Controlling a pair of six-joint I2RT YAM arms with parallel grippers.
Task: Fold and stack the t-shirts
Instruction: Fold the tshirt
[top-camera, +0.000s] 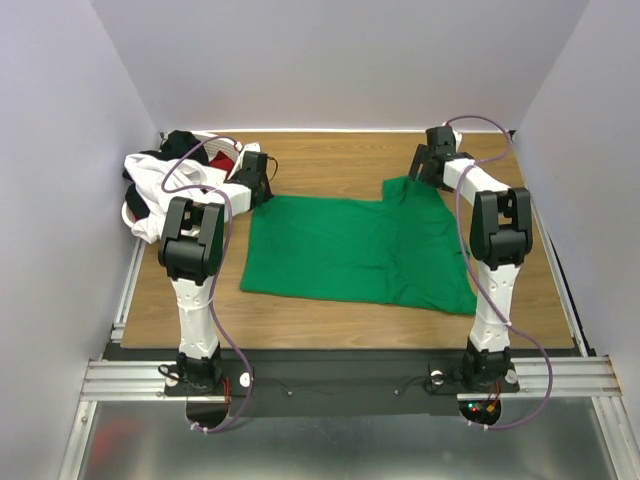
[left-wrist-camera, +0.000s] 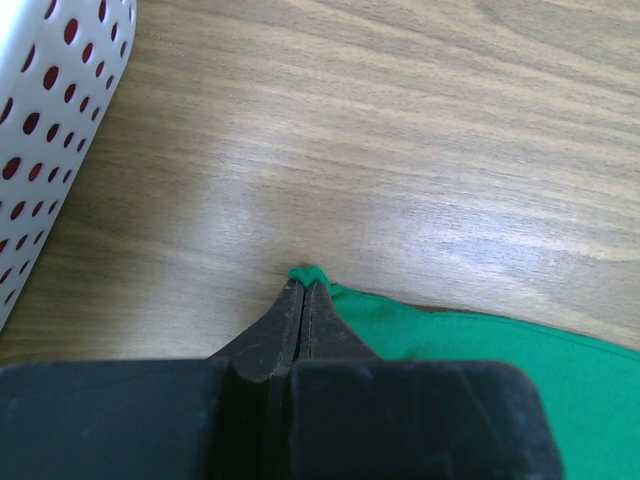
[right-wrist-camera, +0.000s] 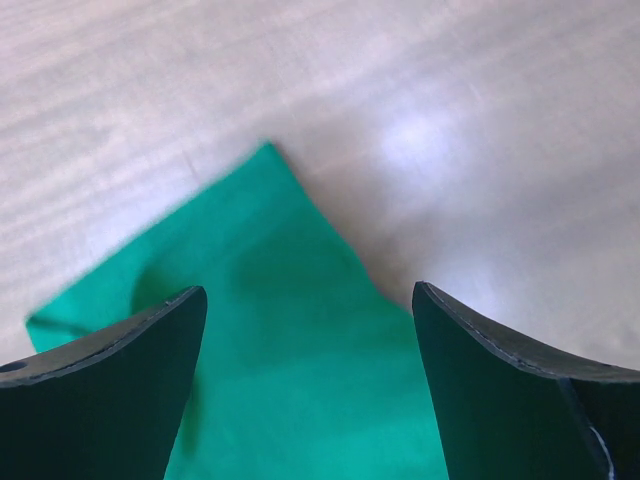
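Green t-shirt (top-camera: 350, 250) lies spread flat on the table (top-camera: 330, 160), with a sleeve flap jutting out at its far right corner. Left gripper (left-wrist-camera: 305, 286) sits at the shirt's far left corner, fingers pressed together and a small nub of green cloth pinched at the tips. Right gripper (right-wrist-camera: 310, 295) is low over the shirt's far right corner, fingers wide apart with cloth under the gap; cannot tell if it touches. Laundry basket (top-camera: 135, 215) stands left of the shirt, just beside the pinched corner. White t-shirt (top-camera: 150, 170), black t-shirt (top-camera: 180, 140) and red t-shirt (top-camera: 222, 160) are heaped in it.
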